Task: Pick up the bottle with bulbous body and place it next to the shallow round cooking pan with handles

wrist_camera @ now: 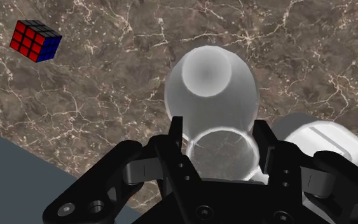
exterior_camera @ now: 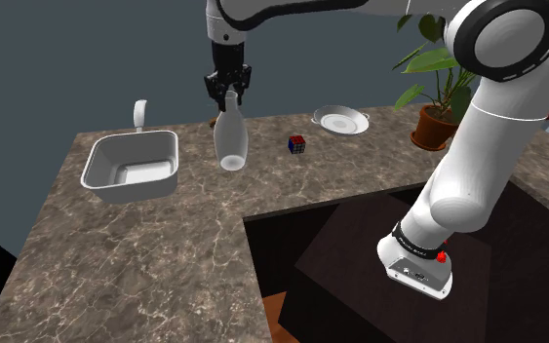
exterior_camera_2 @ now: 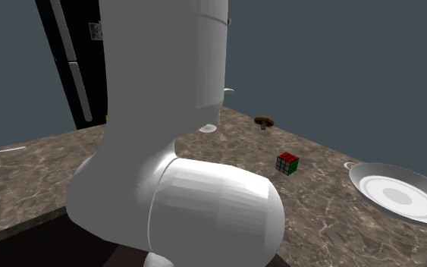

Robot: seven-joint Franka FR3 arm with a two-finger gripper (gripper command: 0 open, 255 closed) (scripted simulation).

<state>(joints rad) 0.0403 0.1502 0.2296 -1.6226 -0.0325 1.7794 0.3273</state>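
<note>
As its fingers [wrist_camera: 175, 141] clasp the bottle [exterior_camera: 230, 144], the end effector [exterior_camera: 228, 99] points downward.

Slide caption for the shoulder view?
Claw grips white bottle by its neck over the counter; pan at the view's right.

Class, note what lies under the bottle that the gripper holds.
Under the clear bottle, clasped at its neck by the gripper, lies brown marbled countertop. The patch straight beneath is covered by the bottle's bulbous body, so it cannot be seen.
</note>
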